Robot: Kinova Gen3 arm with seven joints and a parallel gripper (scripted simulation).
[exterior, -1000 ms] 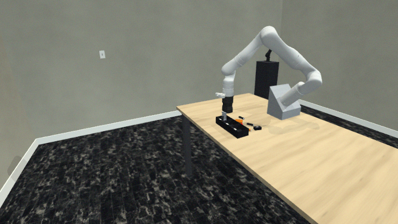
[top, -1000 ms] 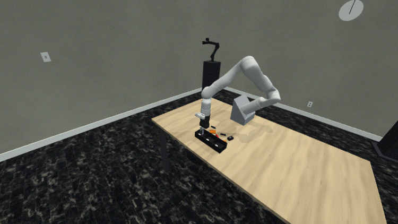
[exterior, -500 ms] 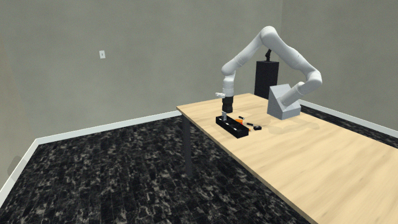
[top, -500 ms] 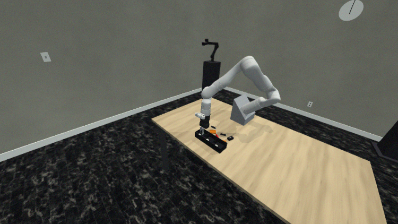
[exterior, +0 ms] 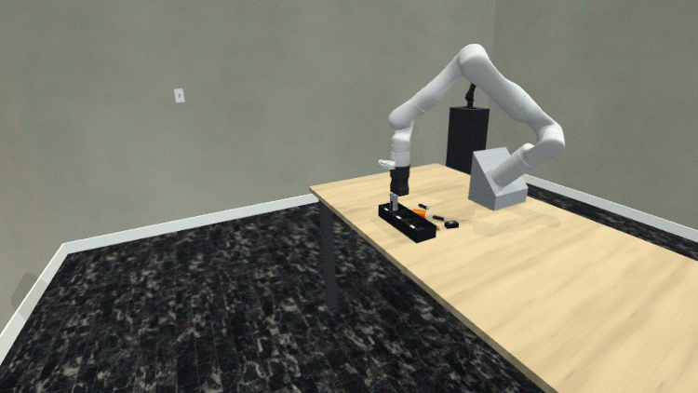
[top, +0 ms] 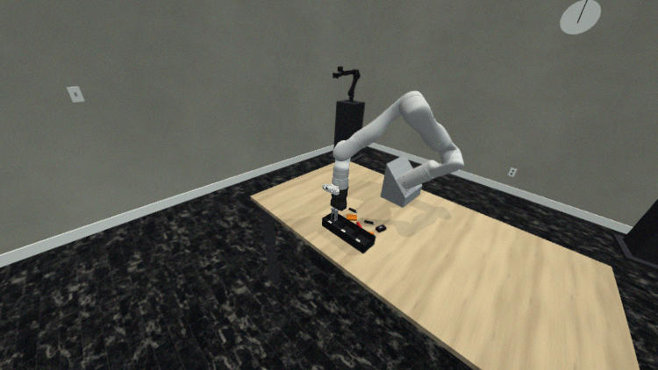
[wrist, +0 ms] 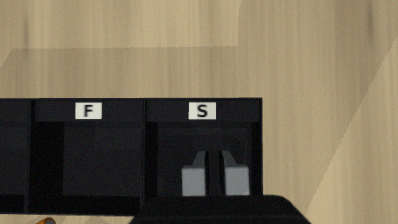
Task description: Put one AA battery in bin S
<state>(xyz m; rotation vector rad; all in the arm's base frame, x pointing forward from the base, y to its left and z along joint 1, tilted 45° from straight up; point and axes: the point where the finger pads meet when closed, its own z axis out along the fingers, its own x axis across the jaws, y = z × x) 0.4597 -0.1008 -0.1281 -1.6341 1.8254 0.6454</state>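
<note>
The bin marked S (top: 326,225) (exterior: 383,212) (wrist: 240,111) is the end compartment of a black row of bins standing on the table. My gripper (top: 334,218) (exterior: 393,209) (wrist: 214,165) points down over and into bin S. Its grey fingers stand a little apart, with only dark bin interior showing between them. No battery shows clearly in bin S; its inside is very dark and partly hidden by the fingers. Two dark cylinders that look like batteries lie on the table on the arm's side of the bins, one (top: 352,209) (exterior: 423,207) farther back, the other (top: 368,222) (exterior: 438,218) nearer the black block.
Bin F (wrist: 88,170) adjoins bin S. An orange block (top: 352,217) (exterior: 419,212), a red thing (top: 359,224), a small orange thing (top: 371,232) (exterior: 437,227) and a small black block (top: 380,228) (exterior: 451,223) lie on the arm's side of the bins.
</note>
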